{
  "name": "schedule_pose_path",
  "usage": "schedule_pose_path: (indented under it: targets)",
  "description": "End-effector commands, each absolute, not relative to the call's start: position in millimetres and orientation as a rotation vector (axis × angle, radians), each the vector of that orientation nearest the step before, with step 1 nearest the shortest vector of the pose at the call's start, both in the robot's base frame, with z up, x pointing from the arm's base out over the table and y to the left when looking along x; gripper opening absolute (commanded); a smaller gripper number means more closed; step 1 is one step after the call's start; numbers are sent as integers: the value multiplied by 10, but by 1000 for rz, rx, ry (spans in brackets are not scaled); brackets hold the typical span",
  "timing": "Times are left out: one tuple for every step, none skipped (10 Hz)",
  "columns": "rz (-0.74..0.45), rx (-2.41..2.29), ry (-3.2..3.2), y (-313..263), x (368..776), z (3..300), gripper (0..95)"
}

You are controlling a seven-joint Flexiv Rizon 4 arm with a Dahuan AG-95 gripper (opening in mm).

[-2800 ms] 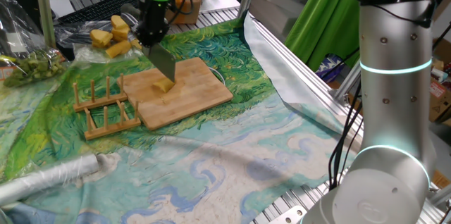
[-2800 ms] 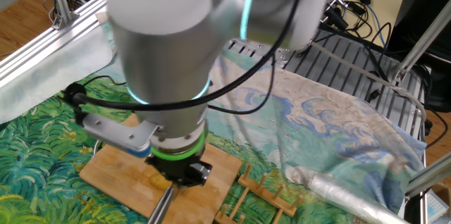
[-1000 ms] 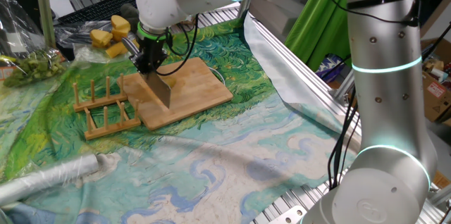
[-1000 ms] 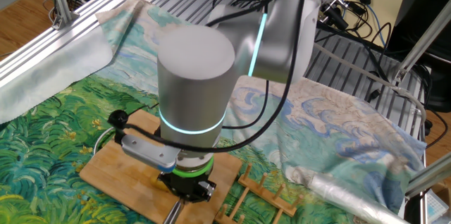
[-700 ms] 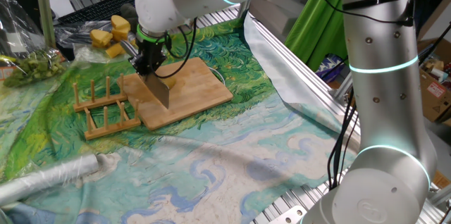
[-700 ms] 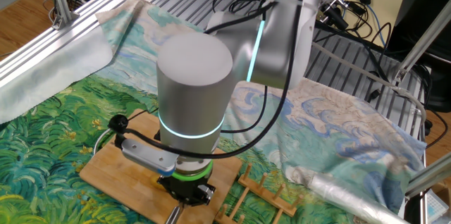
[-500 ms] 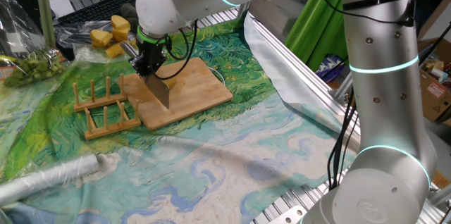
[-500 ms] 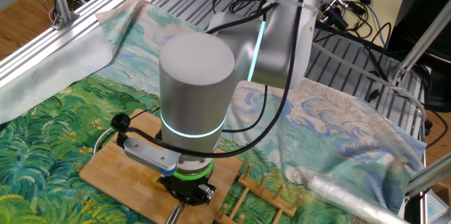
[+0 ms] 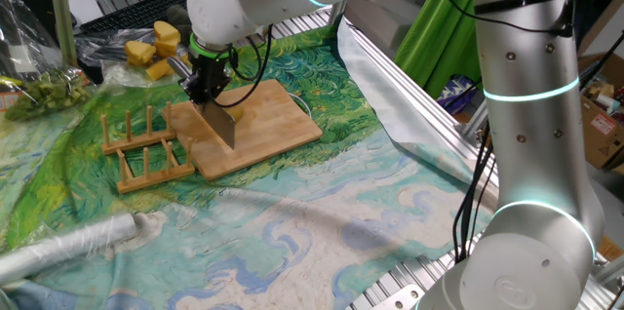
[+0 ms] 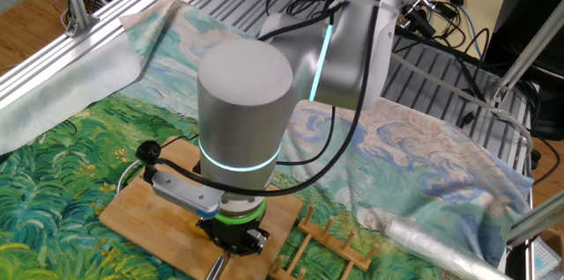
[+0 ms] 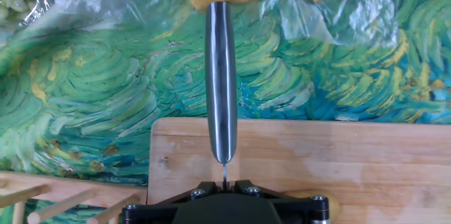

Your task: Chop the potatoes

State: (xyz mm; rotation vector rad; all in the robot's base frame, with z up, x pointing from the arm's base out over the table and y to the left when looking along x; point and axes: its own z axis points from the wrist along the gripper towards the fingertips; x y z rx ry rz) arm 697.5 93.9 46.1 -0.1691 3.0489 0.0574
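My gripper is shut on the blade of a knife, next to the handle. The blade slants down to the left part of the wooden board. A small pale-yellow potato piece lies on the board just right of the blade. In the hand view the gripper grips the knife edge-on above the board. A sliver of potato shows at the bottom right. In the other fixed view the arm's wrist hides most of the potato; the gripper's jaws, the board and a bit of knife show.
Bigger yellow chunks lie on clear plastic behind the board. A wooden peg rack stands left of the board. A bag of greens lies at the far left, a foil roll at the front left.
Since the earliest frames the arm has leaned over and the blade has come down beside the potato. Over the last second nothing visibly moves.
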Motion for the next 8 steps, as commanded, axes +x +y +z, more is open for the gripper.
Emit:
schedule_pose_path:
  targets:
    - [55,-165,3043,958,6986,371,0]
    - [56,-160,3041,966,6982,329,0]
    - [54,-160,3042,967,6983,326,0]
    - [56,-159,3041,968,6982,331,0]
    - [56,-157,3043,971,6984,316,0]
    - [59,-156,3046,971,6984,315,0]
    - [59,-154,3046,971,6983,314,0]
    - [53,-155,3041,973,6981,330,0]
